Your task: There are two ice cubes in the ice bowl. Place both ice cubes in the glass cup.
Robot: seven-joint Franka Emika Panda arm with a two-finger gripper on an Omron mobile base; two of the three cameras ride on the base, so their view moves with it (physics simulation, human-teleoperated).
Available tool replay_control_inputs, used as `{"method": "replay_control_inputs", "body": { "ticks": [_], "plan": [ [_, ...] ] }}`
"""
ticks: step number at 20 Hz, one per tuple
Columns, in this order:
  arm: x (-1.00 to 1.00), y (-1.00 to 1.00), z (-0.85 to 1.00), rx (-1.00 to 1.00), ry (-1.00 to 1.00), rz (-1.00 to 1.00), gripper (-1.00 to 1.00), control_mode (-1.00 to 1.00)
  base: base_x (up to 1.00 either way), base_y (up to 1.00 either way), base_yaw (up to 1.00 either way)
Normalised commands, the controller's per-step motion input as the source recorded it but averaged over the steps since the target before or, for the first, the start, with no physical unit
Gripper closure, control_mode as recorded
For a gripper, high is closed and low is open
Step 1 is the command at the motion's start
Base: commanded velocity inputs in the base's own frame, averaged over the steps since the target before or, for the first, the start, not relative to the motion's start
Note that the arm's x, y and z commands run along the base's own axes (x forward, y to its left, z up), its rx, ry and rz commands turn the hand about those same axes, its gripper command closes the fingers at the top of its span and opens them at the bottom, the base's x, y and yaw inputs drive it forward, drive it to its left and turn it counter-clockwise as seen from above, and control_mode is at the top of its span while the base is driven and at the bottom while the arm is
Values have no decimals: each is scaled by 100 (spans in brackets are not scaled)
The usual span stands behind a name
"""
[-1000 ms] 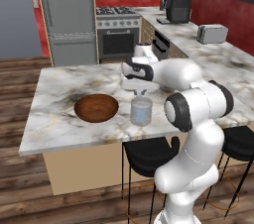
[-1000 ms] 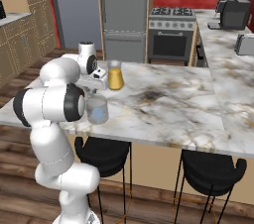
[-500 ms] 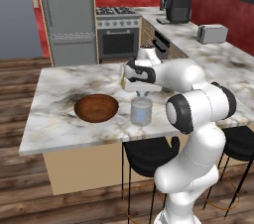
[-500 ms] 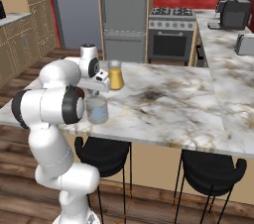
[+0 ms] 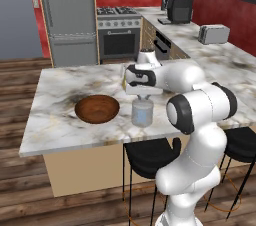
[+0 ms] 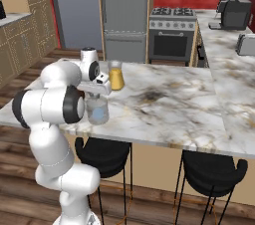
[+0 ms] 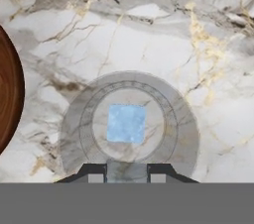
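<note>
**Marble island with cup, bowl and juice pitcher**

A marble-topped kitchen island [image 5: 60, 120] is seen in a red-walled kitchen, with a steel refrigerator [image 5: 67, 15] and a stove [image 5: 117, 32] behind it and black bar stools [image 6: 211, 174] tucked under its near edge. On the far counter a coffee machine [image 5: 179, 9] and a toaster [image 5: 213, 33] are placed. A glass pitcher of orange juice [image 6: 116, 75] stands on the island just beyond the arm, near the glass cup [image 5: 142, 112] but apart from it.

The ice bowl [image 5: 97, 108] rests on the marble beside the cup, a small gap being left between them; its dark inside is seen in the left base view, and no cube can be made out in it. In the hand view its brown rim [image 7: 10, 94] is cut by the left edge.

The gripper [image 5: 143, 98] is held directly above the cup's mouth, pointing down. Its finger tips [image 7: 96, 172] are seen apart, with the second ice cube held between them. One ice cube [image 7: 126, 123] lies flat on the cup's bottom, at its middle. A pale blue tint is seen low in the cup from the right base view [image 6: 98, 114].
</note>
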Motion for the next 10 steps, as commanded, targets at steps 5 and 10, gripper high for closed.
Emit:
{"method": "replay_control_inputs", "body": {
  "ticks": [5,10],
  "plan": [
    [20,0,-5,-1,0,0,100,-100,0,0,0],
    [18,0,0,0,0,0,-100,-100,0,0,0]
  ]
}}
